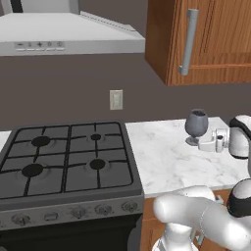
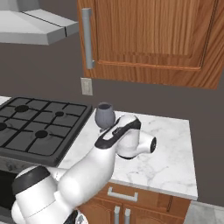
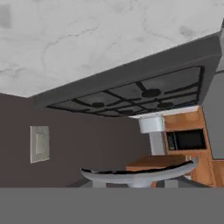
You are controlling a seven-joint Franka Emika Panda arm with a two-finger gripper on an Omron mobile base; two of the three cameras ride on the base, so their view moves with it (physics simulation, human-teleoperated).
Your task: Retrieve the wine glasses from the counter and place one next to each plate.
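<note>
Presently the gripper [image 1: 206, 143], its state impossible to tell, sits at the foot of the wine glass [image 1: 196, 124], with the counter [image 1: 171, 162] below.

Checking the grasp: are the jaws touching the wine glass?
Cannot tell. In the left base view the gripper sits at the wine glass foot, but no contact or gap shows plainly.

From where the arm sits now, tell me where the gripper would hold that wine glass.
Probably the stem, just under the bowl, coming level from the right. The wine glass is upright, with the counter below; its round bowl looks too wide, and the gripper is by its stem.
</note>
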